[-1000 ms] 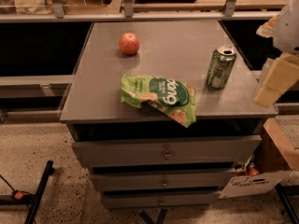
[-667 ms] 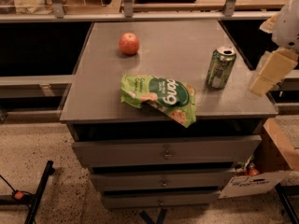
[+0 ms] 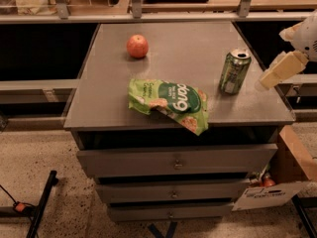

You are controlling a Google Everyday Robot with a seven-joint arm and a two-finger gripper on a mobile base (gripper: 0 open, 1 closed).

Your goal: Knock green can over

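The green can (image 3: 235, 71) stands upright near the right edge of the grey cabinet top (image 3: 188, 38); it has pale markings and a silver top rim. My gripper (image 3: 278, 71) is a cream-coloured piece reaching in from the right frame edge. It is over the table's right edge, a short way right of the can and apart from it.
A flat green snack bag (image 3: 171, 103) lies at the front middle of the top. A red apple (image 3: 137, 46) sits at the back left. Drawers (image 3: 174, 160) are below. A cardboard box (image 3: 292, 170) stands on the floor at right. A shelf rail (image 3: 148, 17) runs behind.
My gripper has moved down and in from the right, closer to the can. The can, bag and apple have not moved.
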